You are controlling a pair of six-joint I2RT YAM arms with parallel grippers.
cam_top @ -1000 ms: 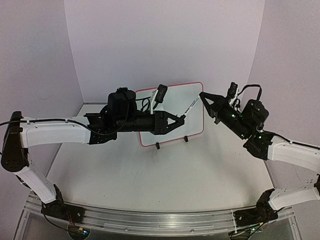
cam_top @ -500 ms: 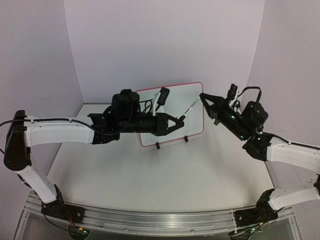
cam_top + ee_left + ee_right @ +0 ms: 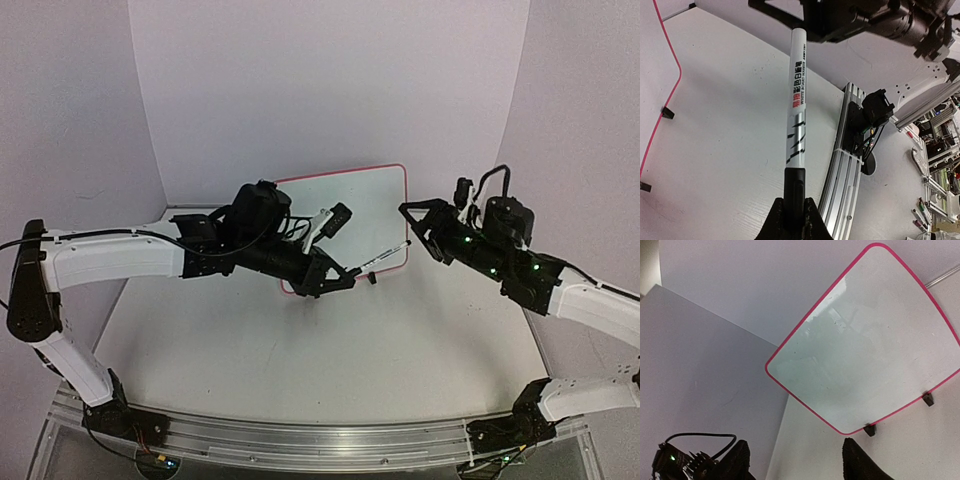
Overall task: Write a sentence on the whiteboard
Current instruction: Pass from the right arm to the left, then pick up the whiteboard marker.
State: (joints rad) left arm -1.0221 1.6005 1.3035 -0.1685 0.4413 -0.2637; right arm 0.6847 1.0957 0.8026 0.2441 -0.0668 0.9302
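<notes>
The whiteboard [image 3: 375,205] stands upright on small black feet at the back of the table, pink-framed. Its face [image 3: 865,350] is blank in the right wrist view; the sentence is not in view. My left gripper [image 3: 350,277] is in front of the board's lower edge, shut on the black end of a white marker pen [image 3: 385,257]. In the left wrist view the pen [image 3: 797,100] runs straight out from the jaws [image 3: 794,215] toward the right arm. My right gripper [image 3: 412,225] hangs open just beyond the pen's far end, its fingers [image 3: 860,462] spread with nothing between them.
The table's back wall rises behind the board. An aluminium rail [image 3: 300,440] with both arm bases runs along the near edge. Beyond the rail lies a bench with loose pens [image 3: 922,215] and clutter.
My right gripper is still open near the pen's far end. My left gripper has kept hold of the pen and swung it down and forward, off the board face.
</notes>
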